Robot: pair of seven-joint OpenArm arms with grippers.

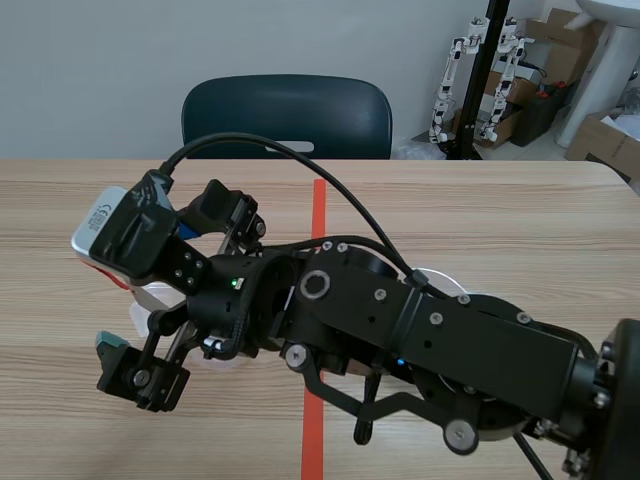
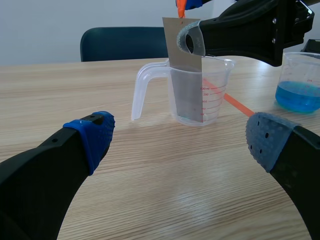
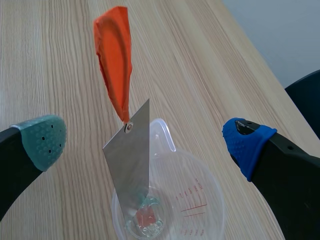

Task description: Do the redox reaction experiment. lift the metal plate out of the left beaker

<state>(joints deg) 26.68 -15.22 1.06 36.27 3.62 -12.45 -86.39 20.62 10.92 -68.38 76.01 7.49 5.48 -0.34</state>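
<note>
Right gripper (image 3: 146, 142) around one metal plate (image 3: 131, 165)

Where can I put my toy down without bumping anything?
The table is bare between the left pincer and the jug, and beside its handle. Around the jug it's crowded: the metal plate stands inside, the right pincer straddles it, the beaker of blue liquid sits nearby.

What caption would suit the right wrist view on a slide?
Open right gripper straddling the orange-tagged metal plate standing in a clear beaker.
</note>
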